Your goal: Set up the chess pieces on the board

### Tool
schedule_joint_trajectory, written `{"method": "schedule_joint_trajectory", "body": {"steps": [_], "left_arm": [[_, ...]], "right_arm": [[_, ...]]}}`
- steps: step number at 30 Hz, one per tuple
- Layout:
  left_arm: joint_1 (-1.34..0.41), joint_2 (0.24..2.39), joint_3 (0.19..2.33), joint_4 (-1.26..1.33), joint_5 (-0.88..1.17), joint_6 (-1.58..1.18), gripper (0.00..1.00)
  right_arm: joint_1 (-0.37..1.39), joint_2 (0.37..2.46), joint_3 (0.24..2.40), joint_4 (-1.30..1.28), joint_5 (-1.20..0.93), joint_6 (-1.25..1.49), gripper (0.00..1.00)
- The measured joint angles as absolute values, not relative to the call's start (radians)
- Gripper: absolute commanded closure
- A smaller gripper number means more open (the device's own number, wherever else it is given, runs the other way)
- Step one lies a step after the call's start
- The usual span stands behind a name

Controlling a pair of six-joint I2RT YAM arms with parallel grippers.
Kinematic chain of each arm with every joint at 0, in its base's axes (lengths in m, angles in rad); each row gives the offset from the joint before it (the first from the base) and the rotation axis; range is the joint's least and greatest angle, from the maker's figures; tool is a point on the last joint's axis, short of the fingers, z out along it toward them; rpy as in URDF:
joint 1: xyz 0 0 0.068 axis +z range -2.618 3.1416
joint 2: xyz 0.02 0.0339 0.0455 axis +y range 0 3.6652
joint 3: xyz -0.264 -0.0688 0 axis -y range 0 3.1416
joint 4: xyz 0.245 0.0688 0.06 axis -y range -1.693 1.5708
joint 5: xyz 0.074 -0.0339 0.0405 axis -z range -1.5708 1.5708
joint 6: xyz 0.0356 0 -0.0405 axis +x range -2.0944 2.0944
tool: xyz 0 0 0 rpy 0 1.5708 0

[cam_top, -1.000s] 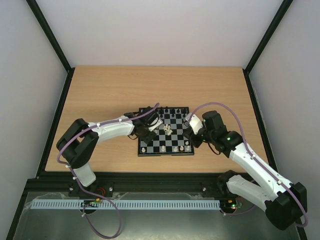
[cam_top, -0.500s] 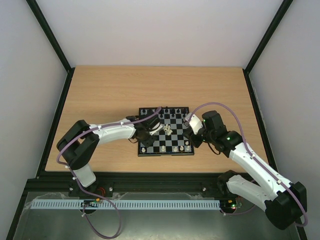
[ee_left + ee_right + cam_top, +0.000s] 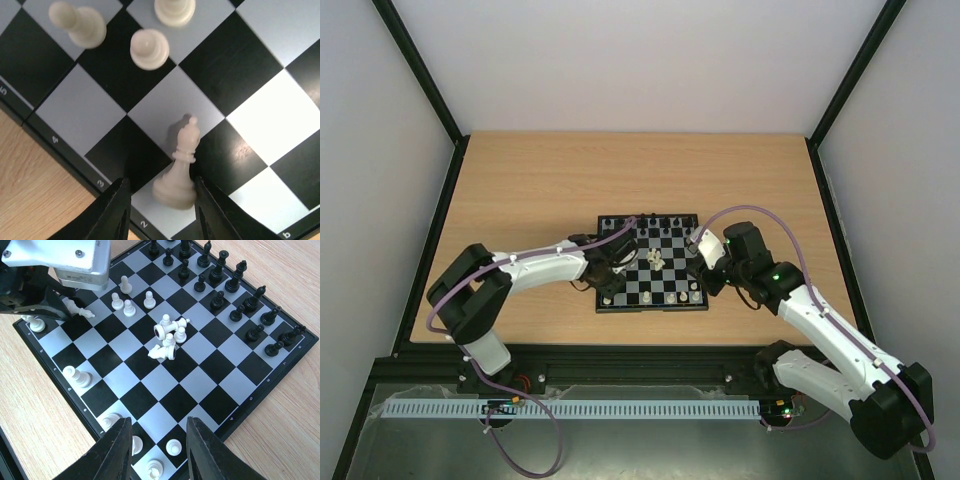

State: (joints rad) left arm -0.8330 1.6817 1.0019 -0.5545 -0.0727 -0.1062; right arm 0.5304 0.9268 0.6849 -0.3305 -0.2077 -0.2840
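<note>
Left arm (image 3: 535, 262) drawn back toward the near-left corner of the board (image 3: 197, 382); left jaws narrowing about a tilted white bishop (image 3: 182, 165), grip not confirmable. Right jaws part-open, empty, at the right edge. Toppled white pieces (image 3: 169, 337) mid-board await placing; black pieces (image 3: 235, 295) largely ranked.

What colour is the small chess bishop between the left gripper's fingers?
Cream-white; the bishop shows best in the left wrist view.

One board (image 3: 200, 385), one left claw (image 3: 162, 200), one right claw (image 3: 159, 440); chessmen (image 3: 170, 340) count unclear.
</note>
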Motion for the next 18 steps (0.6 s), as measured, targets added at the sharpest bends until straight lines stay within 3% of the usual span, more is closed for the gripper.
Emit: {"method": "schedule_joint_trajectory", "body": {"steps": [18], "left_arm": [[-0.847,1.699,1.023,-0.553,-0.112,-0.081,0.57]], "right_arm": [[0.53,0.938,0.68,-0.331,-0.208,-0.284,0.67]]}}
